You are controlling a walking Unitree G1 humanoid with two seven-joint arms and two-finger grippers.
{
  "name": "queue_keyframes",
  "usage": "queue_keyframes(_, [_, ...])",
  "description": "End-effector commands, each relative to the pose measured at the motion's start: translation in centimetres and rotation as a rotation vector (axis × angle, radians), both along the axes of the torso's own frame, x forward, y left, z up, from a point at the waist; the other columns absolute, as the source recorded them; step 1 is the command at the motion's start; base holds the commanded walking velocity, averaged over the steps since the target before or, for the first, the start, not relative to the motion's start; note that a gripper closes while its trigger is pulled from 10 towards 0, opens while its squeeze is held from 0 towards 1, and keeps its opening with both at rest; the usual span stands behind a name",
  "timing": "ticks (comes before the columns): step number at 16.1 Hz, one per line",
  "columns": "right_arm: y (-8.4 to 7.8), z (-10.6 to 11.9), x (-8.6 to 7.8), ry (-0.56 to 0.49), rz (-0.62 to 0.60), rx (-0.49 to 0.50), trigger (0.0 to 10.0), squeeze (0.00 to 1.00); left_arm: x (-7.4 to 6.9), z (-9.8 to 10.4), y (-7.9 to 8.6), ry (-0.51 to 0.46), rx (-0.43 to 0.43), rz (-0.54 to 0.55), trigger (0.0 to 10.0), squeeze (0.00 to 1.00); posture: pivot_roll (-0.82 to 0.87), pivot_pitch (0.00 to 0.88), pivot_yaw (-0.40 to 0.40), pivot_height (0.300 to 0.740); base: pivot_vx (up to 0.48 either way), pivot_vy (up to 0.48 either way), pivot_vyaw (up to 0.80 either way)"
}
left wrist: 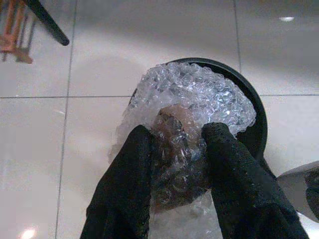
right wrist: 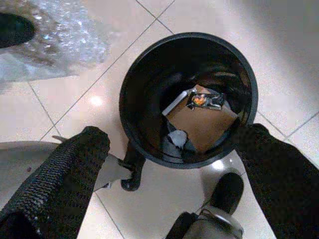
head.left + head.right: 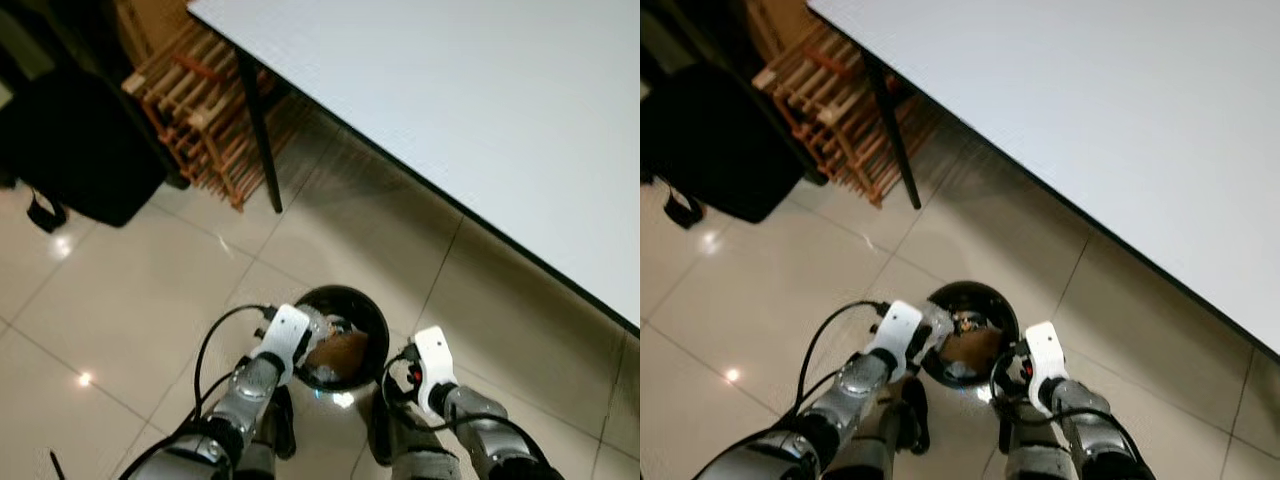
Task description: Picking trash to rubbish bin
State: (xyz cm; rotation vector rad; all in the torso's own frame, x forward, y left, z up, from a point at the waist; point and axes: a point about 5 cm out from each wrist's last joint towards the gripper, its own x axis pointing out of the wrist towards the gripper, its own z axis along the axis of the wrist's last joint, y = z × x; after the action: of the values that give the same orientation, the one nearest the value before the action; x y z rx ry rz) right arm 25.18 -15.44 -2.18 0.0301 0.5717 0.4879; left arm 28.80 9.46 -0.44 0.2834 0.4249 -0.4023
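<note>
The left tool (image 1: 174, 149) grips a wad of bubble wrap (image 1: 192, 107) above the black bin (image 2: 188, 99). The right tool (image 2: 174, 164) hangs spread wide beside the bin's rim.

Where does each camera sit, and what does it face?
Left eye view: on the head, looking down at bin, table, both arms.
Right eye view: beside it, same scene.
Left wrist view: along the left hand, shut on bubble wrap above the bin.
Right wrist view: along the open right hand, down into the bin, brown card inside.
Shared: the bin.
</note>
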Motion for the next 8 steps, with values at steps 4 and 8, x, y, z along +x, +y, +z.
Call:
queue_keyframes(4, [-0.2, -0.7, -2.6, 0.071, 0.047, 0.017, 10.0, 0.0, -0.7, -0.5, -0.9, 0.03, -0.027, -0.031, 10.0, 0.0, -0.09, 0.492, 0.016, 0.74, 0.0, 0.0, 0.0])
queue_keyframes(8, [-0.4, -0.5, -3.4, 0.085, 0.048, 0.013, 10.0, 0.0, -1.1, -0.7, -1.5, 0.039, -0.042, -0.049, 10.0, 0.0, -0.1, 0.51, 0.013, 0.74, 0.0, 0.0, 0.0])
